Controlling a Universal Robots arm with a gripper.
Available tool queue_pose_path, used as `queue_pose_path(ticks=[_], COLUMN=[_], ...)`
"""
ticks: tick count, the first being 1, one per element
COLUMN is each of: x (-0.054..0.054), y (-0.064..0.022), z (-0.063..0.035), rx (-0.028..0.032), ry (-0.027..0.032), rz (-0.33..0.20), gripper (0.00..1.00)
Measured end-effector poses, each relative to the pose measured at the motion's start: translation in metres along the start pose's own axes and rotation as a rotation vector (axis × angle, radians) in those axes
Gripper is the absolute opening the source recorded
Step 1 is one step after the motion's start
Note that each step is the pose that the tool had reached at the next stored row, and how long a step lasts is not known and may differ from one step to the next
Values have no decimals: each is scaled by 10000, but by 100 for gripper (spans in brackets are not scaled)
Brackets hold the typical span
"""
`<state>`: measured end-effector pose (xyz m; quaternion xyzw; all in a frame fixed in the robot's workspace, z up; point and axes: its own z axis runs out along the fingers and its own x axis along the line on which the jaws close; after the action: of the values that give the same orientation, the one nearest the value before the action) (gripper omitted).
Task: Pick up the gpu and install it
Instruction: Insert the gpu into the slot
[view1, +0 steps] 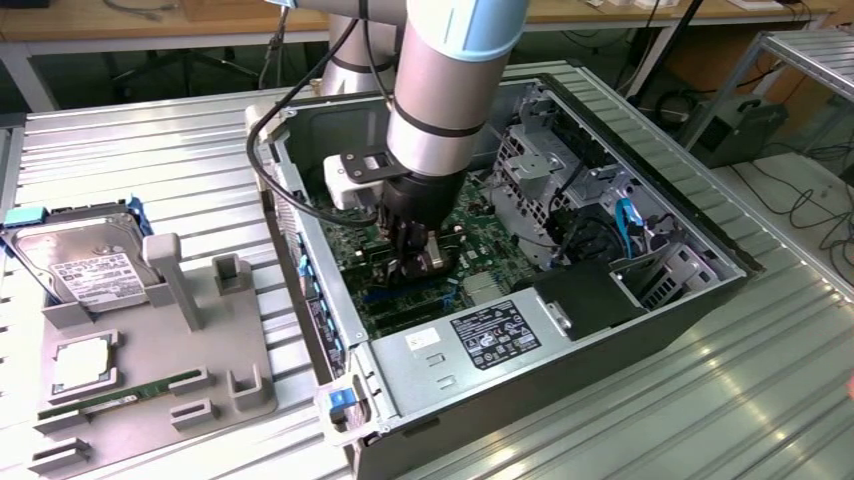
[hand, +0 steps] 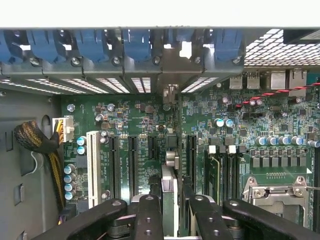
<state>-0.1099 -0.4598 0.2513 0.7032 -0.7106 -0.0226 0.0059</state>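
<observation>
gpu mostly behind end effector

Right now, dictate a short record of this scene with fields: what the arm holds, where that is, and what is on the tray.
held: thin black expansion card with a silver metal bracket, edge-on between the jaws
jaws: closed on the card
card position: inside the open black computer case, over the slots of the green motherboard; whether it is seated cannot be told
grey plastic tray: beside the case, at the exterior view's left
at tray: silver hard drive with white label; slim green memory stick
</observation>
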Motion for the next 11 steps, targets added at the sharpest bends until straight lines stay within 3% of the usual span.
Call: queue_pose_path(ticks=[9,10,11], x=[-1,-1,-1], y=[-1,-1,-1], z=[13,12,12], rx=[5,3,3], ry=[-7,-6,-6], rz=[0,0,0], gripper=[27,40,40])
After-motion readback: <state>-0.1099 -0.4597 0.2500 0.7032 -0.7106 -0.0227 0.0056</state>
